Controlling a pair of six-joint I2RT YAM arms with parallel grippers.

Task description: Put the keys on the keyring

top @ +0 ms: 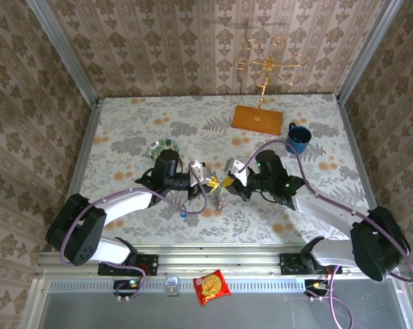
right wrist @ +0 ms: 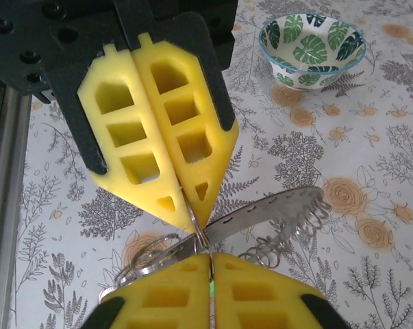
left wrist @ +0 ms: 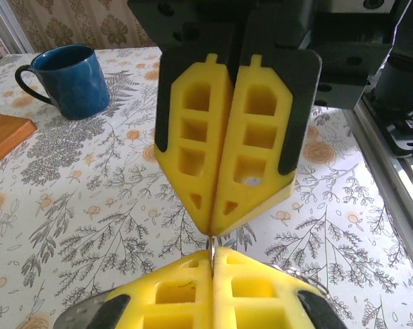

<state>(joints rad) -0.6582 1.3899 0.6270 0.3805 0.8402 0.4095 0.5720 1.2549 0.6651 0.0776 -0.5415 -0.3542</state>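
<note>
One blue key [top: 183, 213] lies on the table [top: 124, 123], left. Mid-table, the left gripper [left wrist: 212, 255] pinches a wire loop [right wrist: 199, 236] of the keyring [right wrist: 274, 211]; the right gripper [right wrist: 211, 259] pinches it opposite. Loop-opening step, seemingly; next, spread it for a key.

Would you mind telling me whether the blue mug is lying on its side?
No, the blue mug stands upright on the floral table, open mouth facing up and handle out to one side.
</note>
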